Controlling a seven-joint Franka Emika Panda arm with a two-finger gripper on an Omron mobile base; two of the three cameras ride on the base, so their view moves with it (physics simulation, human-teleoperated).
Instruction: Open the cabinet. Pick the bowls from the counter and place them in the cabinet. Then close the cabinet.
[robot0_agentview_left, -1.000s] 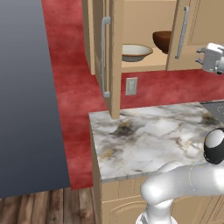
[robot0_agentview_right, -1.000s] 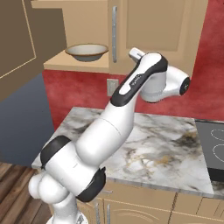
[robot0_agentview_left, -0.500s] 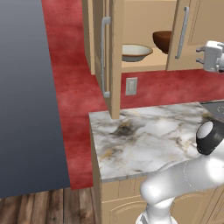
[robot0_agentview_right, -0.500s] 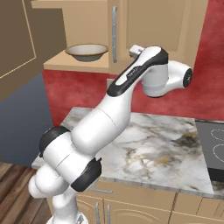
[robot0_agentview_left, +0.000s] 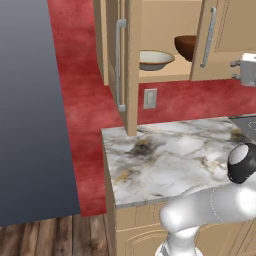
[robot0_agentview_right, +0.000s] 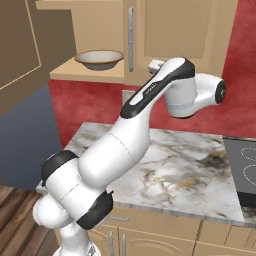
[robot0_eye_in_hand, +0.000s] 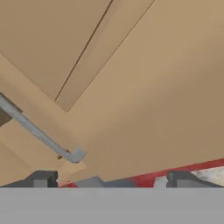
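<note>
The tan wall cabinet (robot0_agentview_left: 165, 20) has its left door (robot0_agentview_left: 131, 65) swung out edge-on, while its right door (robot0_agentview_left: 222, 35) covers the right half. On the inner shelf sits the cream bowl (robot0_agentview_left: 153, 59) (robot0_agentview_right: 99, 59). The dark brown bowl (robot0_agentview_left: 186, 46) stands beside it, half hidden behind the right door. My gripper (robot0_agentview_left: 244, 70) hangs open at the right door's lower edge, holding nothing. In the hand view the gripper (robot0_eye_in_hand: 111, 179) faces the door panel, with the silver handle (robot0_eye_in_hand: 39, 133) just above the left fingertip (robot0_eye_in_hand: 41, 178). No bowl stands on the marble counter (robot0_agentview_left: 170, 155).
A black cooktop (robot0_agentview_right: 245, 170) lies at the counter's right end. A wall outlet (robot0_agentview_left: 149, 98) sits on the red wall under the cabinet. A dark grey tall panel (robot0_agentview_left: 30, 100) stands to the left. Base cabinets (robot0_agentview_right: 165, 235) run below the counter.
The arm's wrist and elbow have shifted slightly while the hand stays by the right door's lower edge. Doors and bowls have not moved.
</note>
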